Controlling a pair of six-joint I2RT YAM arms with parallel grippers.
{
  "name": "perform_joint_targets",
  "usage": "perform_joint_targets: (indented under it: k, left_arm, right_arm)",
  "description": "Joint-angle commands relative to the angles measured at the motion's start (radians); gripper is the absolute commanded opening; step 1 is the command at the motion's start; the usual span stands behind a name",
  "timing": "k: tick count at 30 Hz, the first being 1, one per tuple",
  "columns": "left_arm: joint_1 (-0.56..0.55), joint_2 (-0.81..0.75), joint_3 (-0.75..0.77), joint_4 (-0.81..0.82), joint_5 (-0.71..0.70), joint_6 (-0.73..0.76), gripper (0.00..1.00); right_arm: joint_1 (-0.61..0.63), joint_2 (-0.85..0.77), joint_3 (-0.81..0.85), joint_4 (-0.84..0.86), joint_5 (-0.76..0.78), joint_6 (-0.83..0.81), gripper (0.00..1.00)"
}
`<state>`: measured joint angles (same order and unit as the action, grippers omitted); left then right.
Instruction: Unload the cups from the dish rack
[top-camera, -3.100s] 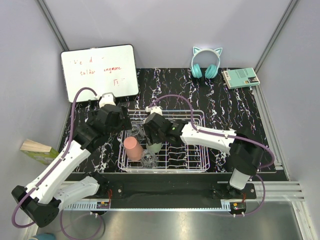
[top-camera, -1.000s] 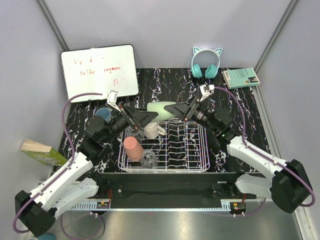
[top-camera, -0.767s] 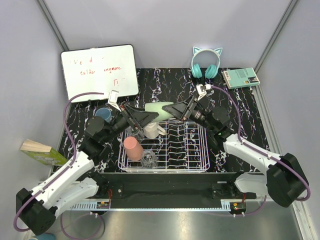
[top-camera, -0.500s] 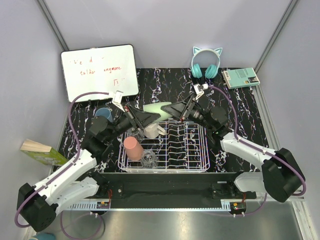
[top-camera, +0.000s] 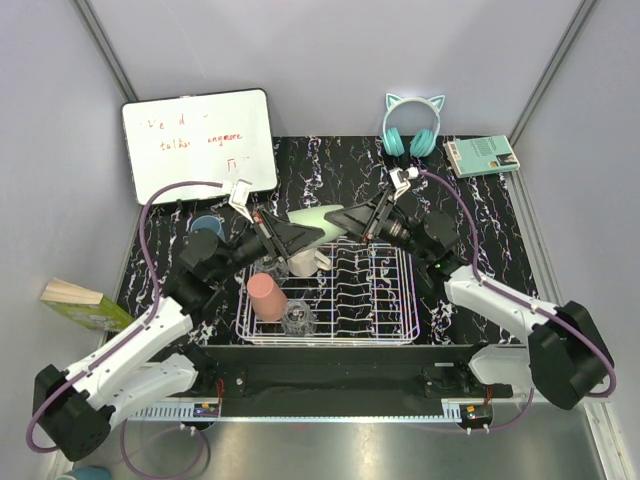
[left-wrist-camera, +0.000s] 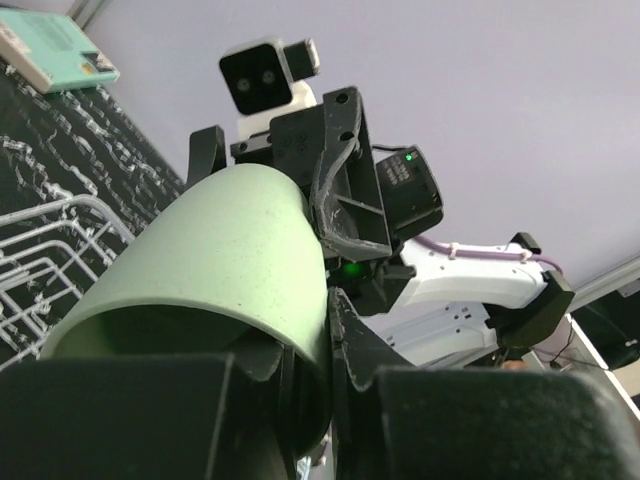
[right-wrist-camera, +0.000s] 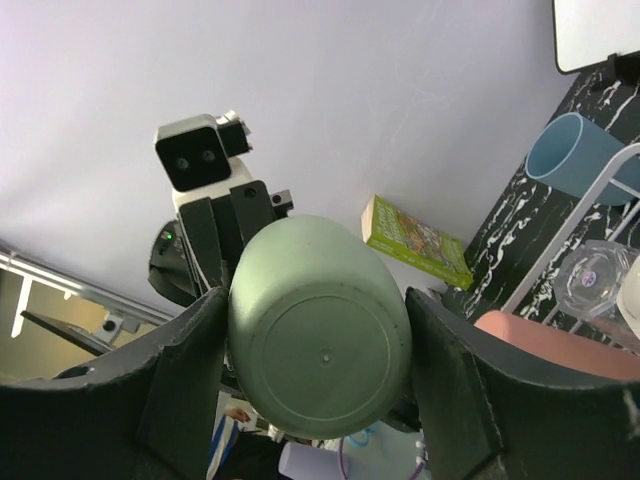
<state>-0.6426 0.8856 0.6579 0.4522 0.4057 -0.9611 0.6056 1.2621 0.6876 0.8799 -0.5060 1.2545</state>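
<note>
A pale green cup (top-camera: 318, 217) hangs on its side above the far edge of the white dish rack (top-camera: 400, 332), held from both ends. My left gripper (top-camera: 300, 232) is shut on its rim, one finger inside the mouth and one outside (left-wrist-camera: 362, 340). My right gripper (top-camera: 342, 220) is shut on the cup's base end, a finger on either side (right-wrist-camera: 190, 360). In the rack stand a pink cup (top-camera: 266, 296), a cream mug (top-camera: 303, 260) and a clear glass (top-camera: 297, 318). A blue cup (top-camera: 206, 226) stands on the table left of the rack.
A whiteboard (top-camera: 198, 142) leans at the back left. Teal cat-ear headphones (top-camera: 412, 125) and a teal box (top-camera: 482, 155) lie at the back right. A green book (top-camera: 78, 303) sits off the table's left edge.
My left gripper has shut on the green cup's rim. Both arms and the cup have moved up; the right gripper keeps its hold.
</note>
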Motion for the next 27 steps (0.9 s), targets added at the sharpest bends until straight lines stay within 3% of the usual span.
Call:
perform_joint_targets:
  k: [1,2,5,12,16,21,22,27]
  left_arm:
    - [-0.009,-0.071,0.088,-0.315,-0.172,0.168,0.0]
    - [-0.008,-0.08,0.098,-0.345,-0.192,0.183,0.0]
    - [-0.009,-0.102,0.143,-0.443,-0.241,0.258,0.0]
    - [-0.008,-0.125,0.238,-0.631,-0.404,0.39,0.0]
    - [-0.006,-0.05,0.461,-0.934,-0.702,0.495,0.0]
    - [0.021,0.172,0.716,-1.217,-0.927,0.579,0.0]
    - [0.071,0.217,0.815,-1.336,-0.962,0.575,0.0]
    - [0.28,0.427,0.945,-1.466,-0.802,0.597,0.0]
  right_arm:
    - [0.008,-0.122,0.021,-0.211,0.032,-0.18,0.65]
    - [0.006,-0.16,0.024,-0.251,0.047,-0.222,0.79]
    - [0.008,-0.229,0.032,-0.381,0.106,-0.285,0.98]
    - [0.008,-0.32,0.064,-0.602,0.21,-0.377,1.0]
    - [0.008,-0.38,0.084,-0.76,0.351,-0.449,1.0]
    - [0.008,-0.414,0.092,-0.861,0.426,-0.487,1.0]
    - [0.008,-0.415,0.087,-0.863,0.432,-0.487,1.0]
    - [0.008,-0.406,0.098,-0.923,0.442,-0.495,1.0]
